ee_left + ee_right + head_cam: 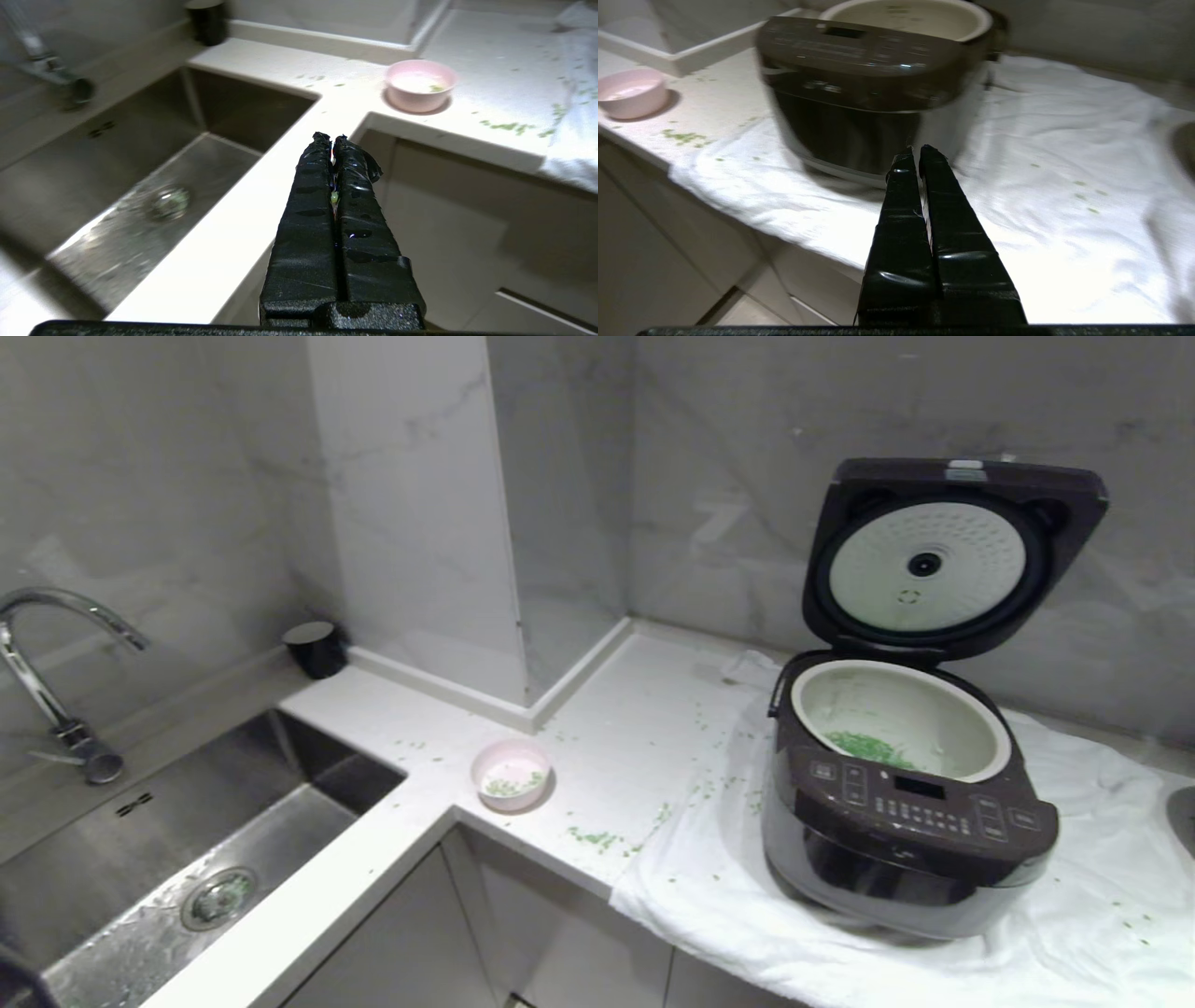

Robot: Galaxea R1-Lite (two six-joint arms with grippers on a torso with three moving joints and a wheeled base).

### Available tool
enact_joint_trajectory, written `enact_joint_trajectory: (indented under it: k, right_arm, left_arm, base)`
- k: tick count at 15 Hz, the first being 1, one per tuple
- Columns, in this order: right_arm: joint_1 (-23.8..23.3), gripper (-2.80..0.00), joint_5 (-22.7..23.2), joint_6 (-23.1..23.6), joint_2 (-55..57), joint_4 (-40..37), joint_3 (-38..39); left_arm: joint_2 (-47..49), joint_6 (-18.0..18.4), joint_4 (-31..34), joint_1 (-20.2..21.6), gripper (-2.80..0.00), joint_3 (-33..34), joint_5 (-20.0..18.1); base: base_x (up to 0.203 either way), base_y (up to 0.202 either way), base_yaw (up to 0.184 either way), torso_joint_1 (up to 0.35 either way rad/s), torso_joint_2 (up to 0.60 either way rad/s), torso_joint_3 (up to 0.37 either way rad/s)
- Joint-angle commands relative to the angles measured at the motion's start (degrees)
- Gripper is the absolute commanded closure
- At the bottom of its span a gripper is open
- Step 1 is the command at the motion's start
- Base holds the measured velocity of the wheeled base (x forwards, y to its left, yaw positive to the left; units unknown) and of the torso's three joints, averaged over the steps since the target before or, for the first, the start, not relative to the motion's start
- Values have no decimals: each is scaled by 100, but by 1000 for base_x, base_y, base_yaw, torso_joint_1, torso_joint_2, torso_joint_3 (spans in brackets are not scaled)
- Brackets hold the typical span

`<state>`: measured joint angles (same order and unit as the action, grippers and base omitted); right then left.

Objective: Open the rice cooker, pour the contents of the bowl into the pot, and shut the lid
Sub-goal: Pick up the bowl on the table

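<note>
The dark rice cooker (910,831) stands on a white cloth with its lid (943,560) hinged up, the dimpled inner plate facing me. Green contents (868,747) lie in its cream pot (980,733). The pink bowl (511,775) sits upright on the counter left of the cooker, a few green bits inside. Neither arm shows in the head view. My left gripper (331,138) is shut and hangs off the counter's front edge, short of the bowl (419,85). My right gripper (916,150) is shut, raised before the cooker (868,88).
A steel sink (187,859) and tap (56,653) lie at the left. A small dark cup (316,647) stands by the wall. Green bits (597,838) are scattered over the white counter (616,728) and the cloth (1074,915). Marble walls close the back.
</note>
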<state>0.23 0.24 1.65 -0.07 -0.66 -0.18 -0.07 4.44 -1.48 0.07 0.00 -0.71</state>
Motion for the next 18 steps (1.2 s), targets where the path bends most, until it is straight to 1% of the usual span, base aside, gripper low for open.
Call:
enact_joint_trajectory:
  k: [1, 9, 11, 14, 18]
  right_arm:
    - [3, 0, -7, 3, 7, 4, 9]
    - [3, 0, 11, 28, 7, -4, 1]
    - [3, 0, 11, 11, 7, -2, 1]
    - [3, 0, 11, 2, 7, -4, 2]
    - [3, 0, 2, 2, 7, 4, 9]
  left_arm:
    - [-1, 5, -2, 1, 0, 44, 0]
    - [-1, 5, -2, 1, 0, 44, 0]
    - [-1, 5, 7, 1, 0, 44, 9]
    - [-1, 5, 7, 1, 0, 44, 0]
    - [-1, -3, -2, 1, 0, 44, 18]
  base:
    - [4, 10, -182, 2, 7, -2]
    - [2, 7, -176, 1, 6, 1]
    - [1, 6, -116, -1, 4, 0]
    - [0, 0, 0, 0, 0, 0]
    - [170, -1, -4, 2, 7, 4]
